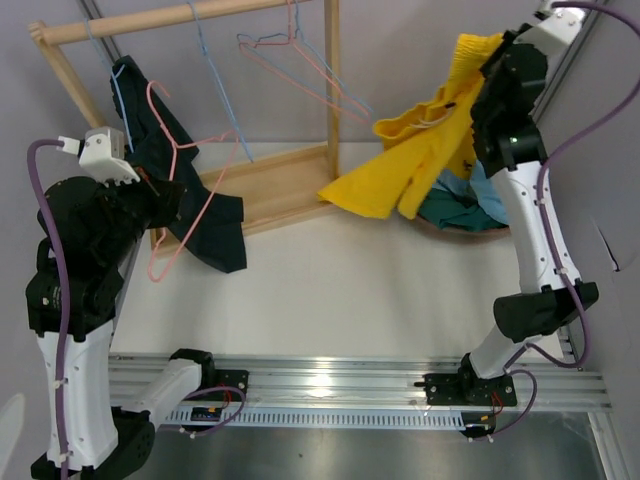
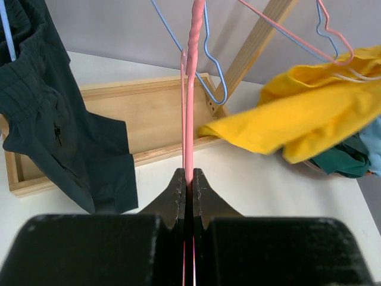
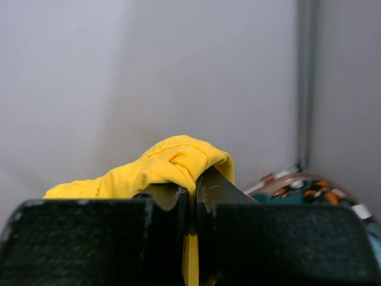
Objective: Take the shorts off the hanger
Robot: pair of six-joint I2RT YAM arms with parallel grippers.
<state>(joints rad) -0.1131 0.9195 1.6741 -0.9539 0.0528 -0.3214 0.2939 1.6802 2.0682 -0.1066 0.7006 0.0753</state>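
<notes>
- The left gripper (image 2: 187, 179) has its jaws pressed together on the wire of a pink hanger (image 2: 189, 119). It holds the hanger clear of the rail, in front of the wooden rack.
- Just left of that hanger, dark shorts (image 1: 200, 215) hang from a light blue hanger (image 1: 115, 95) at the left end of the rail. Their lower leg droops over the left end of the rack's base tray (image 1: 270, 185).
- The white table (image 1: 330, 280) lies between the two arms.
- The right gripper (image 3: 193, 185) is raised high at the far right. Its jaws are clamped tight on a bunched fold of the yellow shorts (image 1: 410, 165).
- The yellow shorts slope down to the left from that grip, and their low end hangs over the right end of the base tray.
- Under them sits a round basket (image 1: 455, 230) holding teal shorts (image 1: 455, 210) and light blue shorts (image 1: 488, 195).
- Farthest back, bare blue and pink hangers (image 1: 300, 70) dangle from the wooden rail (image 1: 170, 20).
</notes>
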